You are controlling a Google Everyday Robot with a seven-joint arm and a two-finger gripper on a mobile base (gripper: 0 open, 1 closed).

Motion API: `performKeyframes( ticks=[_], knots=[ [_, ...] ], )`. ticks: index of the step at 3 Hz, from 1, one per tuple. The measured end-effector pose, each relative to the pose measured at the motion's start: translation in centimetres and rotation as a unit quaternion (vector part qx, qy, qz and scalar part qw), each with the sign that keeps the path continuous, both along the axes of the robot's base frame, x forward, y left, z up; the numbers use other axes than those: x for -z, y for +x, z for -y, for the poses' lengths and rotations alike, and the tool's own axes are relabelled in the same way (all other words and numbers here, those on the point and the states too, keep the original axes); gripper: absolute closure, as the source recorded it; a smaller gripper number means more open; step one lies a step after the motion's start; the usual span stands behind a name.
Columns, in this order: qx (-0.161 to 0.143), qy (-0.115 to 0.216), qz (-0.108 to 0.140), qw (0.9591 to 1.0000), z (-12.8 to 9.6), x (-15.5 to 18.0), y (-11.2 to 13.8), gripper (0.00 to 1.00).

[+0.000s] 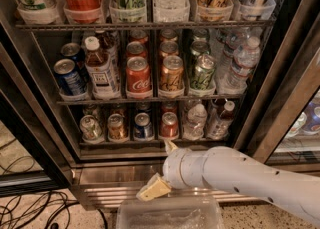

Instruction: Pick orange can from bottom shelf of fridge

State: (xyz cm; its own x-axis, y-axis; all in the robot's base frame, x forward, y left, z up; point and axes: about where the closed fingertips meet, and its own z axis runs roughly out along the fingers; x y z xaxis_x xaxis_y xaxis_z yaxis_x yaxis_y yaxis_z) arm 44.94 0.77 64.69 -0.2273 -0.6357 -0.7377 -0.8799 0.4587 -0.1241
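The fridge (35, 138) stands open with three wire racks. On the bottom shelf (130, 143) the amber-orange can (117, 127) stands second from the left, between a silver-green can (91, 127) and a blue can (143, 125). A redder can (169, 124) stands to the right of the blue one. My gripper (162, 168), on a white arm coming in from the right, hangs in front of the ribbed steel base, below the shelf and to the right of the orange can. Its two tan fingertips (155, 189) stand well apart and hold nothing.
A water bottle and a brown tea bottle stand at the right of the bottom shelf. The middle rack (150, 100) holds cans and bottles, the top rack larger cans. A clear plastic bin (170, 213) sits at the bottom edge. Cables (30, 208) lie on the floor at the left.
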Motion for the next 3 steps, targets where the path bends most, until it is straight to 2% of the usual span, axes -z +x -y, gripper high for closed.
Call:
performKeyframes(
  ticks=[1,2,3],
  knots=[
    [0.000,0.000,0.000,1.0000,0.0,0.0,0.0,0.00],
    [0.003,0.011,0.014,0.9998,-0.8,0.4,-0.1,0.00],
    [0.003,0.051,0.046,0.9976,-3.3,2.2,-0.4,0.00]
  ],
)
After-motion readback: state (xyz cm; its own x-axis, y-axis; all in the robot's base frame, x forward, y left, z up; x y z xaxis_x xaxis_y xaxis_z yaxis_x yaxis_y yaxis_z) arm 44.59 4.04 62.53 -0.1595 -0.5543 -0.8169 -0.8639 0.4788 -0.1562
